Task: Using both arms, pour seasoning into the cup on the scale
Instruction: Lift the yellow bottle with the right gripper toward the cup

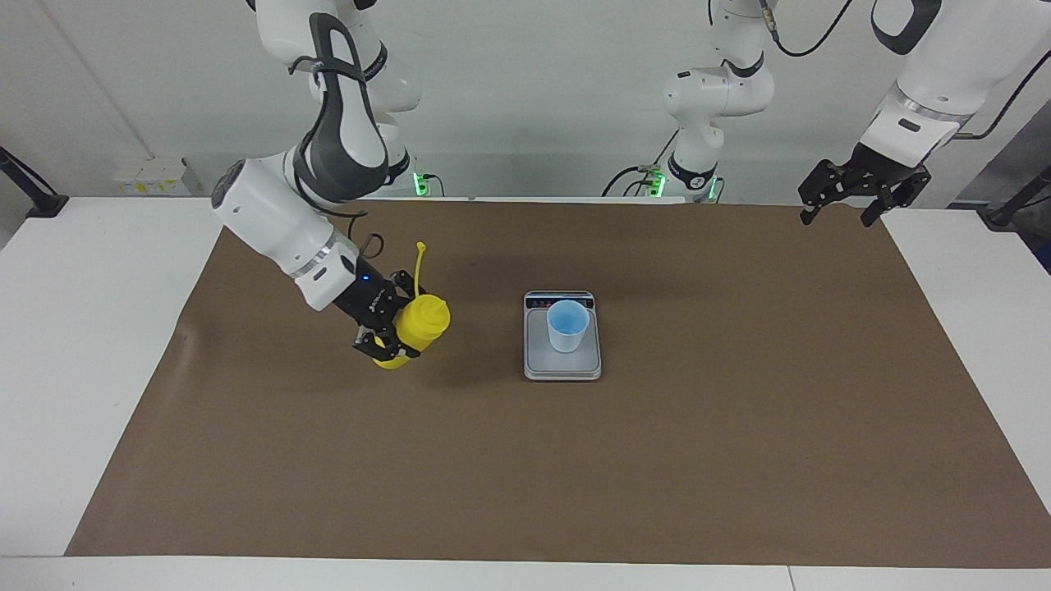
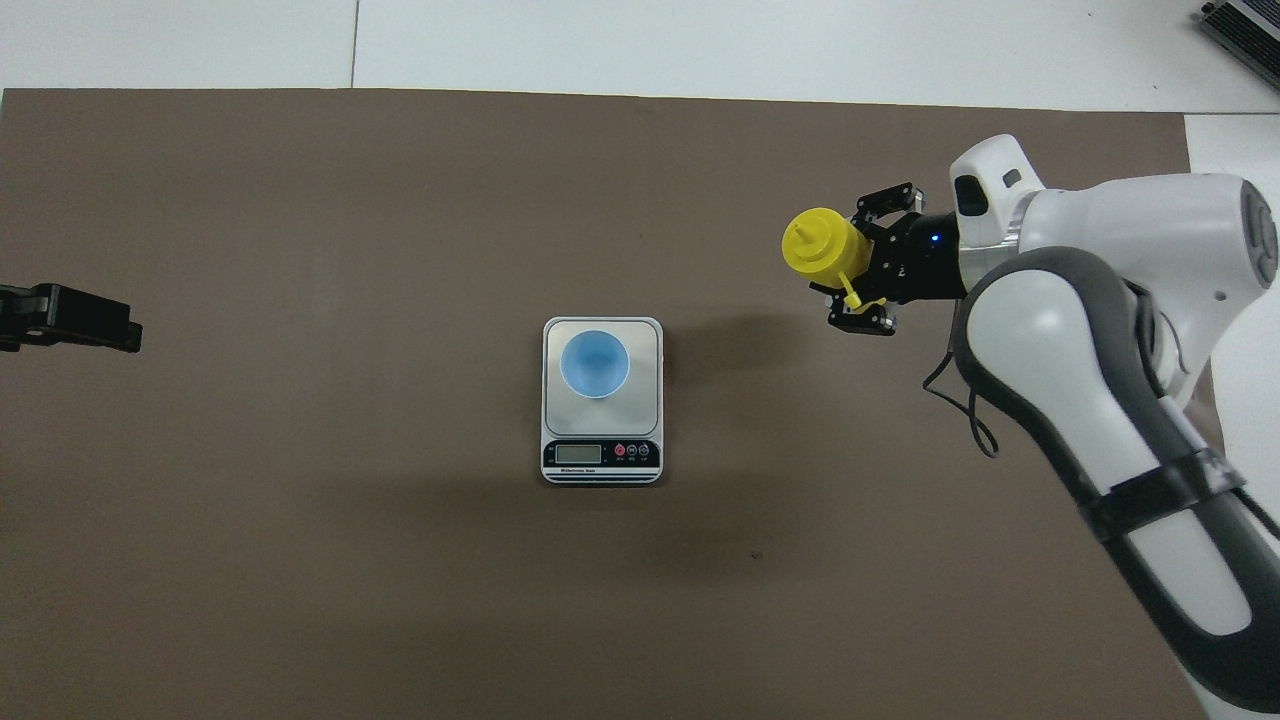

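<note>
The yellow seasoning bottle (image 1: 422,322) is held above the brown mat toward the right arm's end of the table, beside the scale, its cap strap sticking up. My right gripper (image 1: 396,326) is shut on the bottle's body, one finger on each side; both also show in the overhead view, the gripper (image 2: 850,258) and the bottle (image 2: 822,242). The bottle's base does not touch the mat. The pale blue cup (image 1: 566,325) stands upright on the grey scale (image 1: 578,363) at the table's middle. My left gripper (image 1: 844,215) is open and empty, waiting raised over the left arm's end of the table.
A brown mat (image 1: 739,460) covers most of the white table (image 1: 82,369). The scale's display strip (image 2: 600,455) faces the robots. The cup (image 2: 595,363) and the left gripper (image 2: 70,318) also show in the overhead view.
</note>
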